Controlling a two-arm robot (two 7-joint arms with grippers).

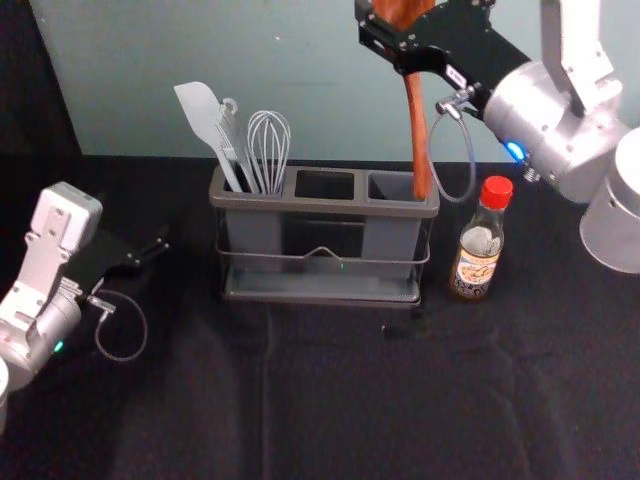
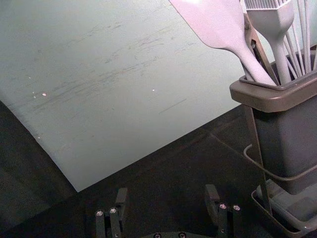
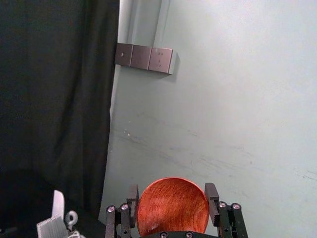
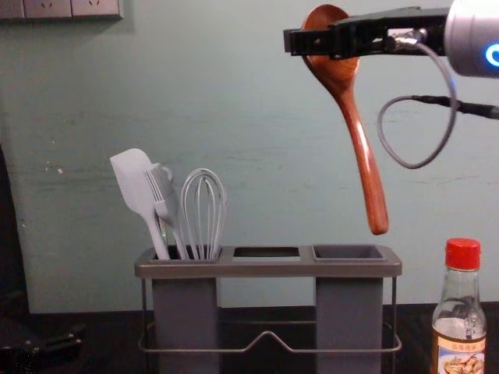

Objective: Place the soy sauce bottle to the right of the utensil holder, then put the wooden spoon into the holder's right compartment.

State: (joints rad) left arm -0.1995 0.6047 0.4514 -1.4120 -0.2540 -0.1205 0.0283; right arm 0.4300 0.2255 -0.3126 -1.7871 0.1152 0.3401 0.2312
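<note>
At the far left, my left gripper (image 1: 155, 250) is parked low over the black cloth (image 1: 340, 410), beside the holder (image 1: 320, 205); its jaws stand wide apart, with nothing between them. Next come the white spatula (image 4: 134, 183), the brush (image 4: 162, 199) and the whisk (image 4: 204, 214), all upright or leaning in the holder's left compartment. The holder stands on the cloth, its middle opening and then its right compartment (image 4: 348, 252) following along the rim. Above that right end I have the wooden spoon (image 4: 365, 156), bowl up and handle down. In the chest view the handle slants, its lower end a little to the right and raised above the rim near the right compartment, touching nothing there; I cannot tell whether it is squarely over the opening. My right gripper (image 4: 300, 41) is high up, reaching in from the right with the spoon's bowl in its grasp. Its jaws are closed on the bowl from either side, kept apart by the width of the wood. Farthest right of the things on the cloth is the soy bottle (image 1: 480, 245), upright under its red cap, near the holder's right end, with a gap between them.
</note>
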